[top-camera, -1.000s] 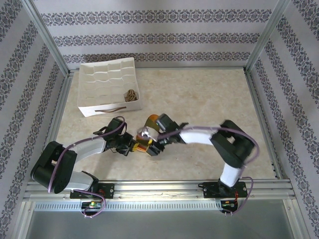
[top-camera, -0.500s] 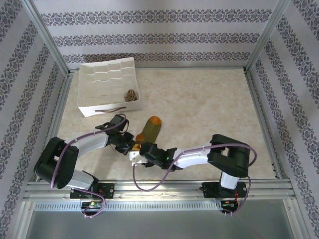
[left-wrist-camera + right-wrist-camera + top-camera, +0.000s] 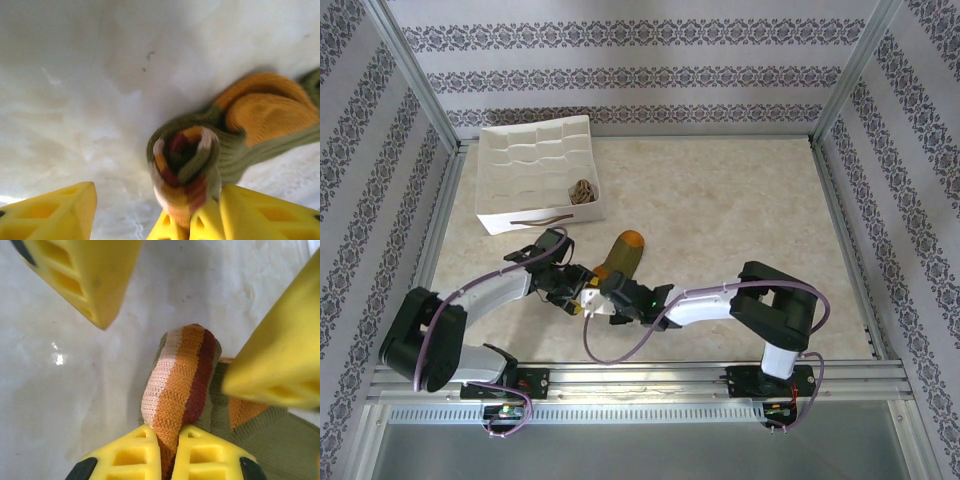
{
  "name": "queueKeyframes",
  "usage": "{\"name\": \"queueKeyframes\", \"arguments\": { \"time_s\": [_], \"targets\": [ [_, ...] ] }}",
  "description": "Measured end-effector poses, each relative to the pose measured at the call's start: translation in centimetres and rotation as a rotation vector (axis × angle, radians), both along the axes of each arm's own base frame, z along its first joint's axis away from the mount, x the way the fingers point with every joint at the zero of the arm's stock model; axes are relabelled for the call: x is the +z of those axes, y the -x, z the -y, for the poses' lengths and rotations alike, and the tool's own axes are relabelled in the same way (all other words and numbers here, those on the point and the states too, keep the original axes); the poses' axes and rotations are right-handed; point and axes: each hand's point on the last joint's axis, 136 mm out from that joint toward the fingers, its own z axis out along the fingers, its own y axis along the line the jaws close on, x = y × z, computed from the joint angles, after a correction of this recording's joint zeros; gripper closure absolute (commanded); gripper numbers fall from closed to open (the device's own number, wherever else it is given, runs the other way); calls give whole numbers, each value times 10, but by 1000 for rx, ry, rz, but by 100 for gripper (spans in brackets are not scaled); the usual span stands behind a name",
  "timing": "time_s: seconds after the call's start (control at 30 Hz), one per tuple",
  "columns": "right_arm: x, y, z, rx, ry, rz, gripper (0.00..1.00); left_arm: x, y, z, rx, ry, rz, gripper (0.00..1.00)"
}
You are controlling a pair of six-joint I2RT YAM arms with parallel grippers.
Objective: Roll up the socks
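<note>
olive sock (image 3: 621, 255) cuff pinched by low-reaching right gripper (image 3: 167, 440); left gripper (image 3: 159, 190) spread around it.

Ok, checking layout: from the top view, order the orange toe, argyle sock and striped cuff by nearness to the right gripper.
1. Striped cuff, pinched in the jaws of the right gripper.
2. Orange toe, just beyond it.
3. Argyle sock, farther back in the white tray.

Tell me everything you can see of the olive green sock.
The olive green sock is ribbed knit with an orange toe and orange heel. It lies on the table, toe away from the arms, its cuff, striped cream, orange and maroon, rolled into a coil at the near end. The right gripper has its jaws shut on that coil; the left gripper straddles it, jaws open.
</note>
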Motion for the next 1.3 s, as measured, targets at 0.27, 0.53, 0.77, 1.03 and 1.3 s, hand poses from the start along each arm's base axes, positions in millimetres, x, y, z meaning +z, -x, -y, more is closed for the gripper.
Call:
{"name": "queueKeyframes", "arguments": {
  "time_s": [0.27, 0.53, 0.77, 1.03, 1.3],
  "targets": [
    [2, -5, 3, -39, -163, -334, 100, 18, 0, -16, 62, 23, 83, 40],
    [2, -14, 5, -72, -277, -686, 100, 7, 2, -9, 60, 75, 108, 42],
    [2, -16, 10, -85, -347, -855, 100, 1, -12, 9, 40, 117, 147, 39],
    [3, -17, 12, -99, -402, -1027, 100, -20, -20, 26, 16, 129, 130, 59],
    [3, -13, 19, -108, -384, -1015, 75, -21, -17, 29, -2, 115, 105, 100]
  ]
}}
